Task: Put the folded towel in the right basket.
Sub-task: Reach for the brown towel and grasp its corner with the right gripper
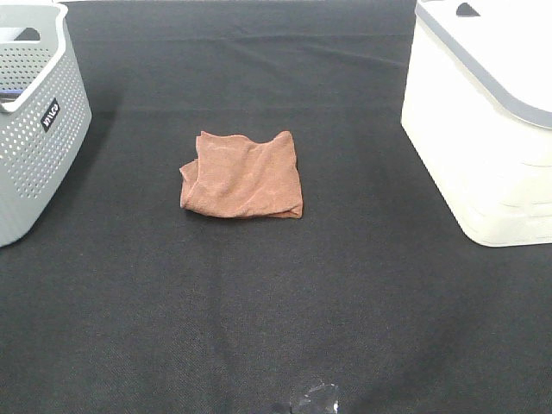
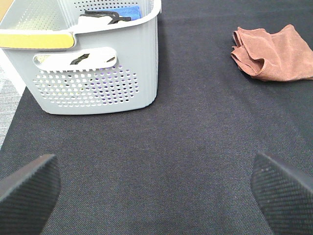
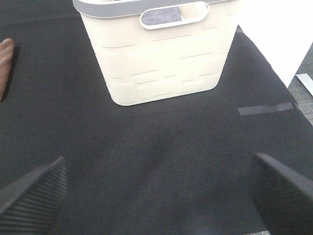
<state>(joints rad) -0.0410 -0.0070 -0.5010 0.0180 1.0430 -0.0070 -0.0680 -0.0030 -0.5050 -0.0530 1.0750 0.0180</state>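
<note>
A folded rust-brown towel (image 1: pixel 244 176) lies on the black cloth in the middle of the table. It also shows in the left wrist view (image 2: pixel 276 54), and its edge shows in the right wrist view (image 3: pixel 5 63). The cream basket with a grey rim (image 1: pixel 483 121) stands at the right; it also shows in the right wrist view (image 3: pixel 161 54). My left gripper (image 2: pixel 156 191) is open and empty, well short of the towel. My right gripper (image 3: pixel 156 188) is open and empty, in front of the cream basket. Neither gripper shows in the exterior view.
A grey perforated basket (image 1: pixel 34 121) stands at the left, with dark and blue items inside in the left wrist view (image 2: pixel 93 58). A strip of grey tape (image 3: pixel 266 108) lies on the cloth near the cream basket. The table's edge lies beyond the tape.
</note>
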